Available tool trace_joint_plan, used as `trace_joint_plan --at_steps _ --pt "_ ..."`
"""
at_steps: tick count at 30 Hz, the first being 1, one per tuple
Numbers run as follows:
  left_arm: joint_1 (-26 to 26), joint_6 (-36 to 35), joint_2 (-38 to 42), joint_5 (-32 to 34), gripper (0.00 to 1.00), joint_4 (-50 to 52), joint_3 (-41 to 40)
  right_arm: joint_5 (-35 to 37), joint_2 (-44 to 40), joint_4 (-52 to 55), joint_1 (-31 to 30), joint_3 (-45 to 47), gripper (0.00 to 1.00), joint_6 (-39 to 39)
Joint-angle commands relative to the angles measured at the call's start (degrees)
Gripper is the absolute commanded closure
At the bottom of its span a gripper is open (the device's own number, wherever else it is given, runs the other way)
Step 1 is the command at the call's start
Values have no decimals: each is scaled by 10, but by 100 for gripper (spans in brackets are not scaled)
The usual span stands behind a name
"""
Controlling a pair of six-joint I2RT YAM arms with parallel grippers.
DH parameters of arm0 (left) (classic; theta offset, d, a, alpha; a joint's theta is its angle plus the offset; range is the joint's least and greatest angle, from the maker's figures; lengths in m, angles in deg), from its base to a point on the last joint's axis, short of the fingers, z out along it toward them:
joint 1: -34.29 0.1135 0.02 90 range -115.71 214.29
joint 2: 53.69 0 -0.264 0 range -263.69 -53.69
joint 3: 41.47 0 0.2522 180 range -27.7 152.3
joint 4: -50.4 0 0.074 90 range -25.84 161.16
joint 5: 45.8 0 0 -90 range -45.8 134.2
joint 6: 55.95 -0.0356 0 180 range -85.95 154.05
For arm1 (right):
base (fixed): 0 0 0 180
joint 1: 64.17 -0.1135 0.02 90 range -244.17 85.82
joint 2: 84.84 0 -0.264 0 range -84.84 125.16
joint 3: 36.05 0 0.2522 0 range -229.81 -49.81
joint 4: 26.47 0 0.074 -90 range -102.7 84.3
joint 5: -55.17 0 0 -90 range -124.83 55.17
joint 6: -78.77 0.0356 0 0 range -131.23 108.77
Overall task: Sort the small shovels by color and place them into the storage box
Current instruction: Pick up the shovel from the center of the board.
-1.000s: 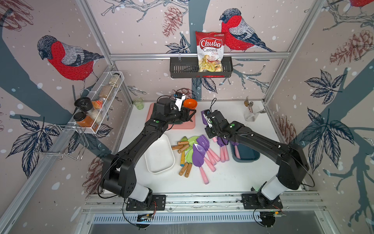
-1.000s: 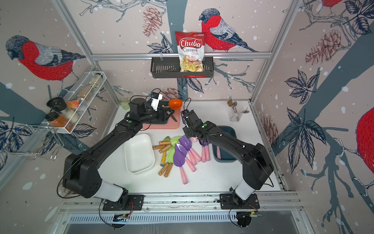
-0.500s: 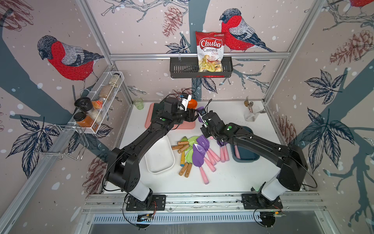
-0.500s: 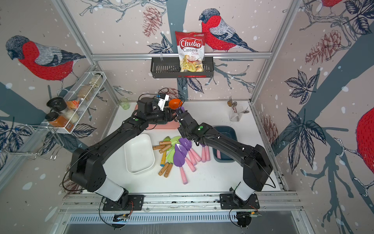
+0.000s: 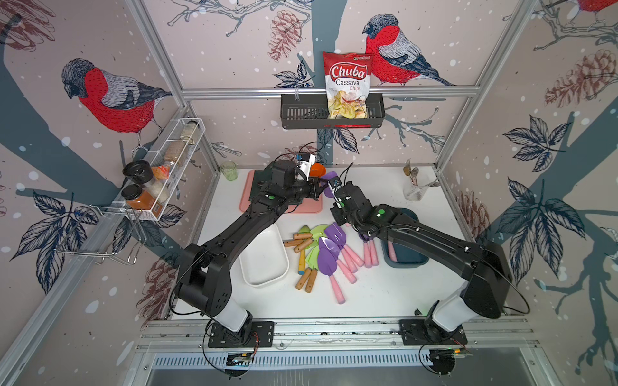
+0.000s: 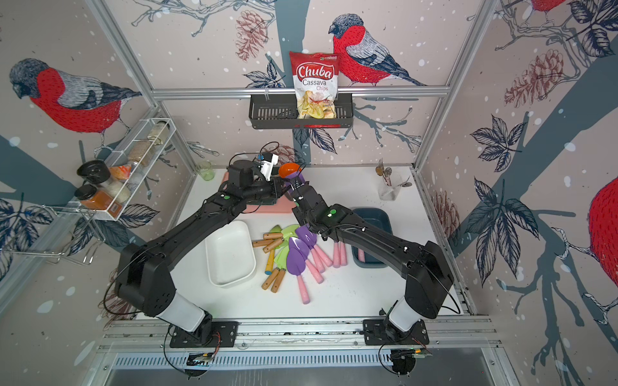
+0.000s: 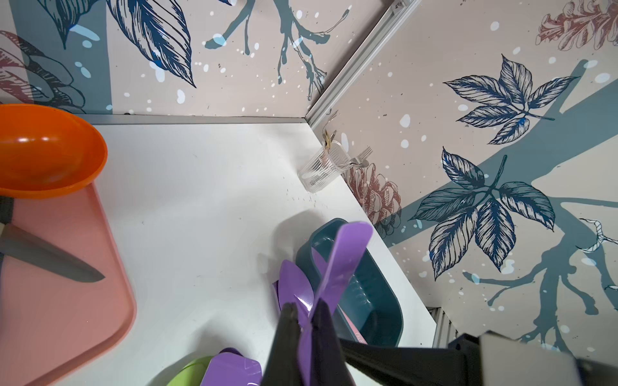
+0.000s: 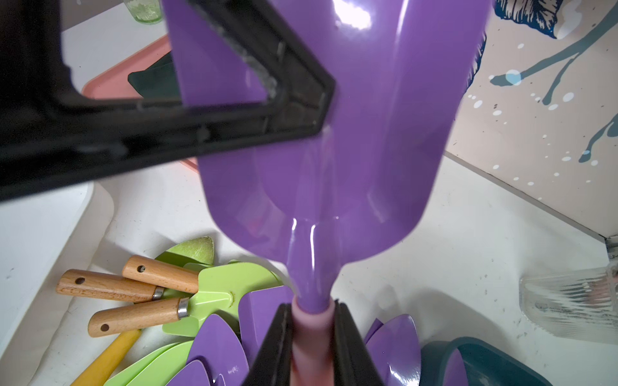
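The purple shovel (image 8: 368,133) hangs over the worktop's (image 5: 384,180) far middle, its handle pointing near. The right pincer (image 8: 312,334) is clamped on the pink handle and the left pincer (image 7: 306,320) pinches the blade's edge. The blue box (image 5: 409,262) lies near-right, on the right pincer's side.

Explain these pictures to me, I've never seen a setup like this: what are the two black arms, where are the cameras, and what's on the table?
Those are two black robot arms, each ending in a pinching gripper. Two pictures look down from overhead, and the other two come from a camera on each wrist. On the white table lies a pile of toy shovels, purple with pink handles and green with wooden ones. It sits between a white plastic tray and a teal plastic bin. Both arms hold one purple-bladed shovel in the air. The right gripper pinches its pink handle and the left gripper pinches its blade.
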Motion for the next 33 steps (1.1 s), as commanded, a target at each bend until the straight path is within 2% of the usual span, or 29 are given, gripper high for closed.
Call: trace_joint_plan --at_steps 1,2,5,8,10,16,27,30,33 --pt "-1 7 6 -30 100 -37 1 -46 -16 -12 11 1 65 -1" --pt "0 7 6 -30 100 -38 0 -74 -23 -5 21 2 57 7" --pt "0 2 6 -40 100 -46 -4 -181 -50 6 58 19 43 28" --pt "1 3 7 -53 100 -59 -10 -283 -79 3 97 43 40 50" --pt "1 3 6 -65 100 -68 -11 -327 -98 -8 118 60 40 63" --pt "1 4 2 -96 100 -90 -13 -422 -127 -45 169 96 49 86" --pt "1 6 -2 -111 100 -101 -12 -486 -92 -26 185 77 52 85" --pt "1 5 -2 -112 100 -102 -13 -489 -83 -22 185 68 62 83" --pt "1 5 -1 -112 100 -102 -13 -486 -78 -7 187 56 81 75"
